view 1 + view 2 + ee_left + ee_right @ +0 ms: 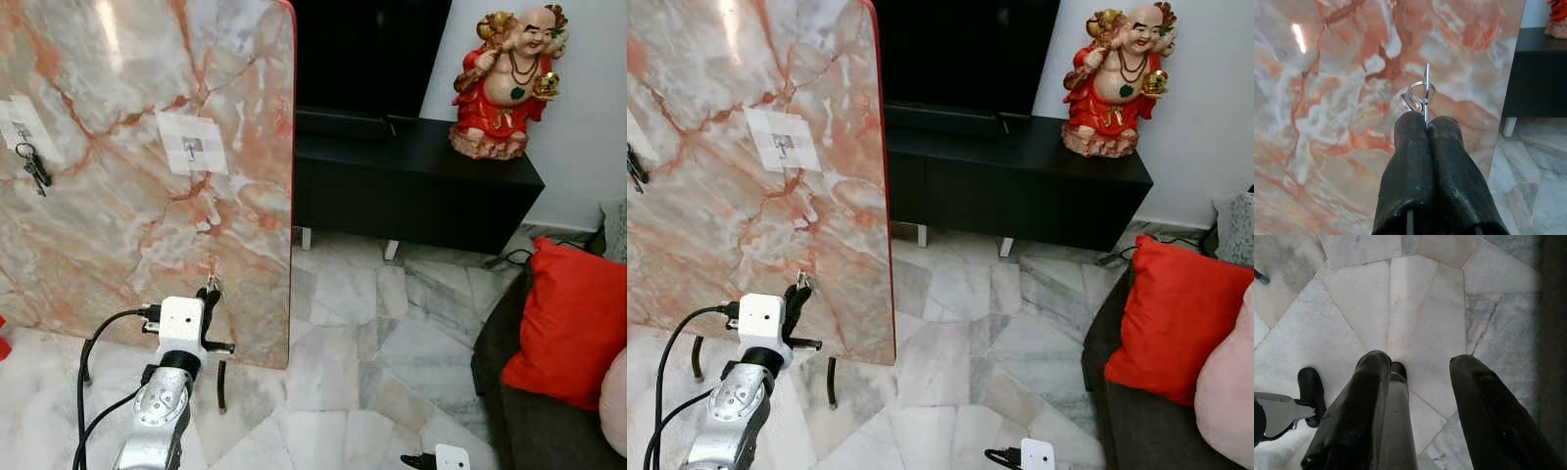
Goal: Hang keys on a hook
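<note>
Right now the left gripper (1426,122) has its two black fingers pinched tight together on a key ring (1420,94) — the thin metal of the keys (212,285) sticks up from the tips. It is held up in front of the marble board (118,235), low on its face and near the right edge. Higher on that board sits a pale patch with a small bare hook (193,147), and further left another patch already carries a set of dark keys (33,168). I'd judge the carrying-to-the-hook step is under way; next the ring needs lifting well up the board and slipping over the bare hook — a fine, steady aim. Meanwhile the right gripper (1418,369) hangs idle over the tiled floor (1420,293), fingers spread and holding nothing.
</note>
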### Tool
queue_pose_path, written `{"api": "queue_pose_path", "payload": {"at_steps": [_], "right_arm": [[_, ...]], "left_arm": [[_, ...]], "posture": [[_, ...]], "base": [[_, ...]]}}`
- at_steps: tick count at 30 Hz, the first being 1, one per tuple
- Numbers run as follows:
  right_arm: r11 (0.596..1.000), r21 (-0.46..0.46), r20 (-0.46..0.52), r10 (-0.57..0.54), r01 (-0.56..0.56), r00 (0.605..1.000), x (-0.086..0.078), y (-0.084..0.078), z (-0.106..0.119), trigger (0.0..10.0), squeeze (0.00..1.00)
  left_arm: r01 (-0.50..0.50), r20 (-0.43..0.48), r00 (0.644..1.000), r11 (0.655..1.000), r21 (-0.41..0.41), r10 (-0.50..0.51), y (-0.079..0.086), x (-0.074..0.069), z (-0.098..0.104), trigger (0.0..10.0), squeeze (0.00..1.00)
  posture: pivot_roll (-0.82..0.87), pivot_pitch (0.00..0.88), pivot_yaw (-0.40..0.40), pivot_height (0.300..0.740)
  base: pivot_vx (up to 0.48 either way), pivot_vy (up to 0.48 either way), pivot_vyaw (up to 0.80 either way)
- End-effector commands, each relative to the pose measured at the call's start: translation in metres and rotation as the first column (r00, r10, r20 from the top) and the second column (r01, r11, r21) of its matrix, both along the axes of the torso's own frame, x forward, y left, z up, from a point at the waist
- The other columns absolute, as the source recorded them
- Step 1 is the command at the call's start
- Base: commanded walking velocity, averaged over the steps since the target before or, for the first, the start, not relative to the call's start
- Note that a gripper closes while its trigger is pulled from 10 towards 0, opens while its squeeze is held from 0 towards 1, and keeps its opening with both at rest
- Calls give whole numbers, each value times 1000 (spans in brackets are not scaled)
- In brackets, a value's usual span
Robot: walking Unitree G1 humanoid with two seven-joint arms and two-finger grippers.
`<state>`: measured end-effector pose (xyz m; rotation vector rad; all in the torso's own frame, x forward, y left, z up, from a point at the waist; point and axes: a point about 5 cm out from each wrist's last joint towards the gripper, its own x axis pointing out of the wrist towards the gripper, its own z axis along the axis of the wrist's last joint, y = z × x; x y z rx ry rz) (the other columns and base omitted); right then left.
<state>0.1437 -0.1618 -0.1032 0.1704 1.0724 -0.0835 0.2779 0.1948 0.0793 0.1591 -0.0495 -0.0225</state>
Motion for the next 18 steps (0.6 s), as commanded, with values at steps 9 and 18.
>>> {"api": "queue_pose_path", "payload": {"at_steps": [9, 18], "right_arm": [[1000, -8, 13, 13, -13, 1000, 3, -2, 1, 10000, 0], [999, -9, 16, 33, -33, 999, 5, 1, 2, 10000, 0]], "left_arm": [[-15, 60, 998, 999, 37, 13, -4, 3, 14, 10000, 0], [-35, 104, 994, 999, 27, 32, -2, 9, 27, 10000, 0]], "posture": [[69, 0, -94, 740], [70, 0, -96, 740]], "base": [[0, 0, 0], [0, 0, 0]]}}
